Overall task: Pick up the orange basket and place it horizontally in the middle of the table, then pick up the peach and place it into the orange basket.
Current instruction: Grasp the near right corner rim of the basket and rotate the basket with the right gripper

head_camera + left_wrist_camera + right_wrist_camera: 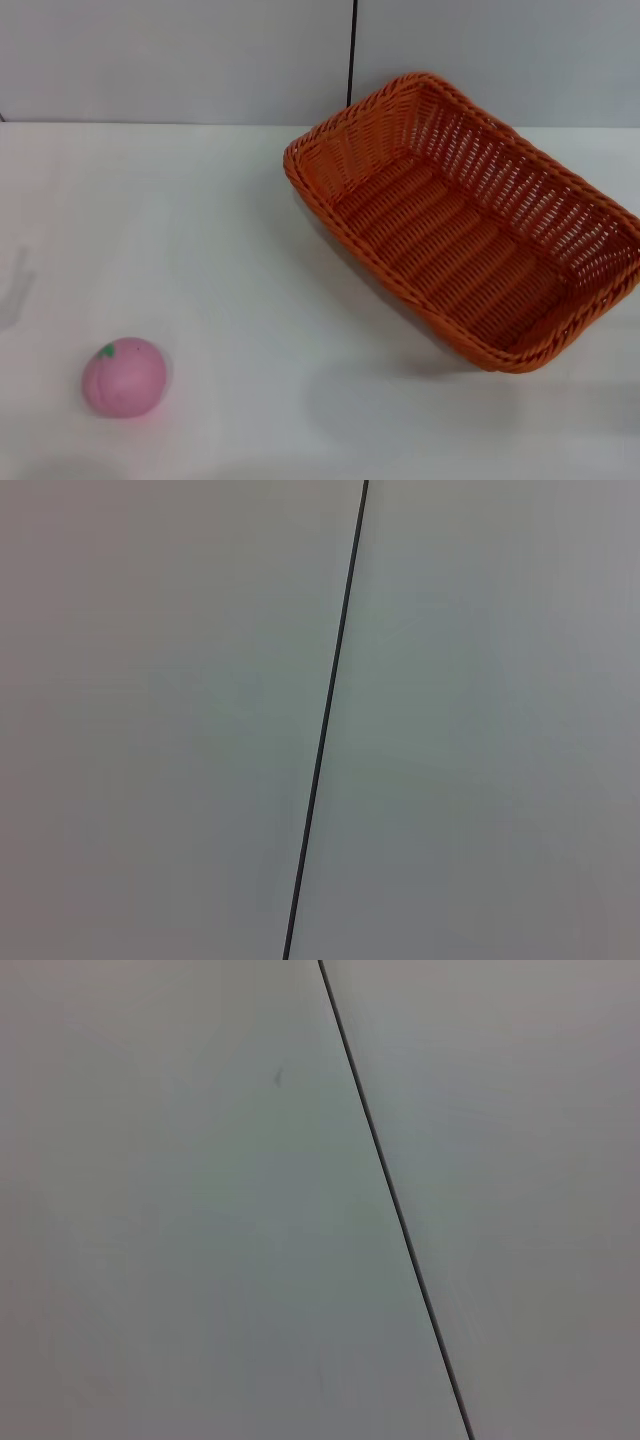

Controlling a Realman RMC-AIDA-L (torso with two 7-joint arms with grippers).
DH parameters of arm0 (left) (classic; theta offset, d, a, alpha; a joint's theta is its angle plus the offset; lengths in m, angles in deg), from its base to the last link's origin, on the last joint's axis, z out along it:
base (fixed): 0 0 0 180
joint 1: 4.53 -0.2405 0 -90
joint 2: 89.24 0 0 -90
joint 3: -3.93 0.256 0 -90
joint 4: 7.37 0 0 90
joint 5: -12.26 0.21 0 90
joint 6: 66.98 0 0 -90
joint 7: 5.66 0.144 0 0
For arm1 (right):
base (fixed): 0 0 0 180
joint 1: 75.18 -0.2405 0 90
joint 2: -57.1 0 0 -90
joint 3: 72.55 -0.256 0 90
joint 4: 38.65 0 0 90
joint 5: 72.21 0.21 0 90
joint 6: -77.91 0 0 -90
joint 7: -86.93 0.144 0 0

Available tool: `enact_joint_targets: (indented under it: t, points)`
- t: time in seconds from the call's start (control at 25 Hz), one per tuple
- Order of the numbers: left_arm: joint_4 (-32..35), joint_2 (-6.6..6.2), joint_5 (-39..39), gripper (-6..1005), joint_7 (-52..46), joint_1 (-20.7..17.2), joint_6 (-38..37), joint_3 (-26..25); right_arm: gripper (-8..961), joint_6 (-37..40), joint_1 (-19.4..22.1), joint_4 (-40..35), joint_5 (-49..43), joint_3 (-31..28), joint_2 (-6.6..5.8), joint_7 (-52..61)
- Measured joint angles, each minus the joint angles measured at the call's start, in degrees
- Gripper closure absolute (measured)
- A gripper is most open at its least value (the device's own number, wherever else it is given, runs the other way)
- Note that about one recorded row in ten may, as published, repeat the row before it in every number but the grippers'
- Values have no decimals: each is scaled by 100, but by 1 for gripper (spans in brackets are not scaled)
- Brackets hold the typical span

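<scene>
Neither gripper shows in any view, so places cannot be set against them, and whether their fingers are spread or closed cannot be told; both wrist views show only a pale grey wall panel (480, 720) crossed by a thin dark seam (325, 720).

Nearest in the head view, on the robot's left, sits the small round pink toy peach (124, 376), smooth and matte, its tiny green leaf mark turned up and to the left. It rests on the broad plain white tabletop (200, 220), well apart from the large rectangular bright orange woven wicker basket (470, 225). That basket lies farther off on the robot's right, mouth up, its long axis running diagonally from far centre to near right. Its sloped openwork sides rise to a braided rim, and it holds nothing.
</scene>
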Motion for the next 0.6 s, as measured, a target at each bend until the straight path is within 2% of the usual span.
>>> enact_joint_targets:
  t: [0.6]
  points:
    - [-18,10,8,170,0,-29,12,29,205,-13,-7,-3,0,0,-5,4]
